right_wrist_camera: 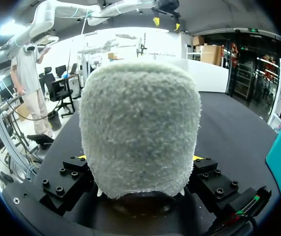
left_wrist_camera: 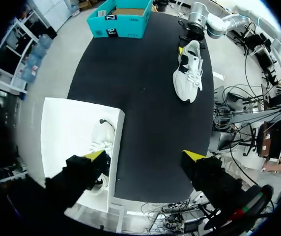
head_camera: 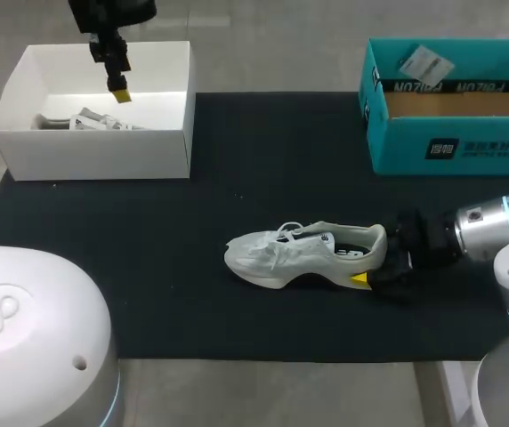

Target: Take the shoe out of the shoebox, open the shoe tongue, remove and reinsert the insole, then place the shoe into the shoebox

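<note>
Desk (head_camera: 237, 160): black surface; I see the shoe (head_camera: 290, 253) mid-desk.
My right tool (right_wrist_camera: 139, 158): clamped on the shoe heel.
My left tool (left_wrist_camera: 144, 156): fingers apart, above white shoebox (head_camera: 94, 151).

Robotics lab: robot arms (head_camera: 490, 227) flank matted table (head_camera: 148, 267).

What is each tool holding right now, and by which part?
The right tool grips the white mesh sneaker by its heel, clamped from both sides. The left tool, open above the white cardboard box, holds nothing.
</note>
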### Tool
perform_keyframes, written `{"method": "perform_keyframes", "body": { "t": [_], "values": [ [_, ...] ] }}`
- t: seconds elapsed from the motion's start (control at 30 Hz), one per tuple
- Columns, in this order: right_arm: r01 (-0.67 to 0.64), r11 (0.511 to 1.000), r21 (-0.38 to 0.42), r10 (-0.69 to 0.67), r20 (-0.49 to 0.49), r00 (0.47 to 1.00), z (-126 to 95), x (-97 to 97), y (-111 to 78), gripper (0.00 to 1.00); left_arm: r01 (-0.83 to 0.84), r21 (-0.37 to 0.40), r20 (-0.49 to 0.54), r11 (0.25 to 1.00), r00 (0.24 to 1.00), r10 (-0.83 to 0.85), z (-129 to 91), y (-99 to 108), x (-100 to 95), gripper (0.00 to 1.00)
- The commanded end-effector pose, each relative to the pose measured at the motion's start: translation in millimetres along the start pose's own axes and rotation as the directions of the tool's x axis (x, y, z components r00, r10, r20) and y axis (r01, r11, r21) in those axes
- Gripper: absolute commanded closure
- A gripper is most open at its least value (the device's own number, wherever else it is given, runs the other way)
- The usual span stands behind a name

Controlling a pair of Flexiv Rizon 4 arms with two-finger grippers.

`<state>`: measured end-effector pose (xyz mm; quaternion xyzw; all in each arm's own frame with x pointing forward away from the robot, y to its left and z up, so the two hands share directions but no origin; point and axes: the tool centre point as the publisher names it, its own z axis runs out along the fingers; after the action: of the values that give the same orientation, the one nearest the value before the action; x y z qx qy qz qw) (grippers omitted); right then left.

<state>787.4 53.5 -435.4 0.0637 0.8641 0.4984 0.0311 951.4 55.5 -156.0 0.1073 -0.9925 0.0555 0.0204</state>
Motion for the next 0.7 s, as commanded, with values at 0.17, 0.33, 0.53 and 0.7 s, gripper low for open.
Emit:
{"method": "perform_keyframes", "body": {
  "t": [0.17,0.33,0.53,0.7],
  "values": [
    [0.000,1.000,0.002,0.000,0.002,1.000,4.0,-0.3,-2.3,1.00,0.631,0.040,0.085,0.775,0.770,-0.632,30.1,-47.3,38.6,0.00],
    [0.000,1.000,0.002,0.000,0.002,1.000,4.0,-0.3,-2.3,1.00,0.610,0.042,0.084,0.792,0.787,-0.611,45.4,-83.0,67.6,0.00],
    [0.000,1.000,0.002,0.000,0.002,1.000,4.0,-0.3,-2.3,1.00,0.553,0.040,0.087,0.832,0.828,-0.554,58.2,-119.5,100.8,0.00],
    [0.000,1.000,0.002,0.000,0.002,1.000,4.0,-0.3,-2.3,1.00,0.522,0.036,0.085,0.852,0.848,-0.523,64.7,-131.9,127.0,0.00]
  ]
}}
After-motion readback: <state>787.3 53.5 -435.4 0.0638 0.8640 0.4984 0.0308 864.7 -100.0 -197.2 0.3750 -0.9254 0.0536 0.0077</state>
